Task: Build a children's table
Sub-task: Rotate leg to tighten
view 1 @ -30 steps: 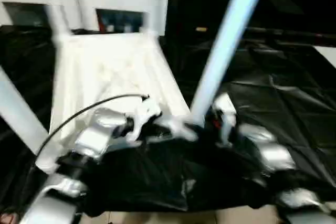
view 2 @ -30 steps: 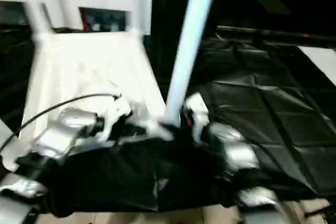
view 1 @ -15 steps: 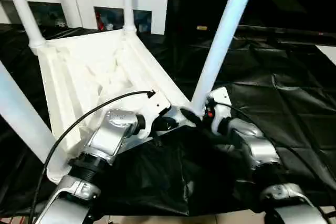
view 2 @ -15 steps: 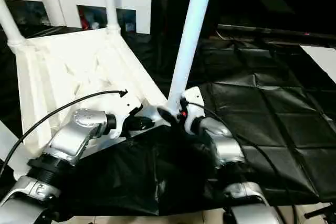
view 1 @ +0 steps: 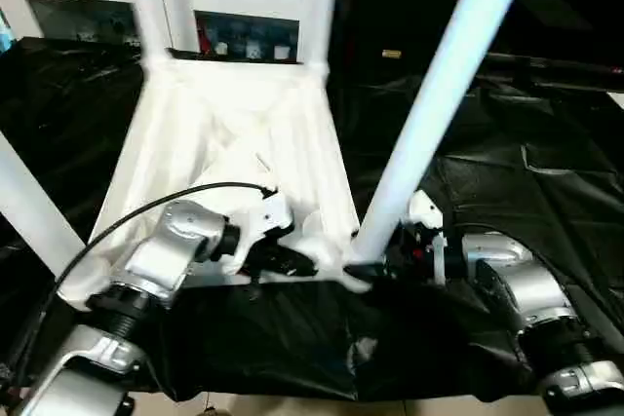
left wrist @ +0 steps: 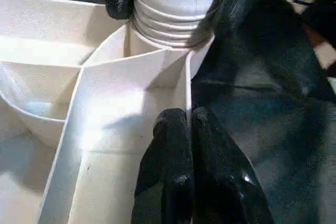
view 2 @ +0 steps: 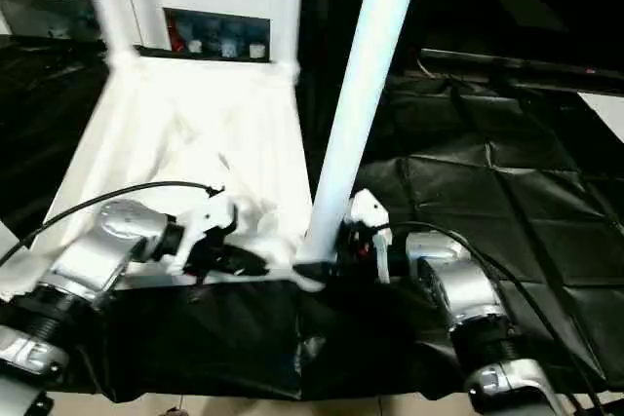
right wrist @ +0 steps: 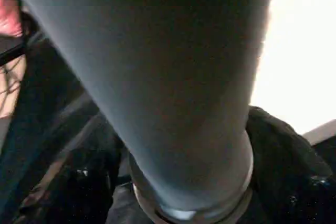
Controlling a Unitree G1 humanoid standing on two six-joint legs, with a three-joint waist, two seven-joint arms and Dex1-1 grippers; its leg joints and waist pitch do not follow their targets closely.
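Left eye view showed the tabletop point(view 1: 229, 143) lying underside up on black sheeting point(view 1: 507, 182), a white cabinet point(view 1: 244, 7) behind it. A near leg point(view 1: 439, 94) rose from its near right corner socket. The left gripper point(left wrist: 181, 129) had its fingers pressed together against a rib wall just by that socket. The right gripper point(view 1: 375, 265) clasped the leg's base, fingers either side.
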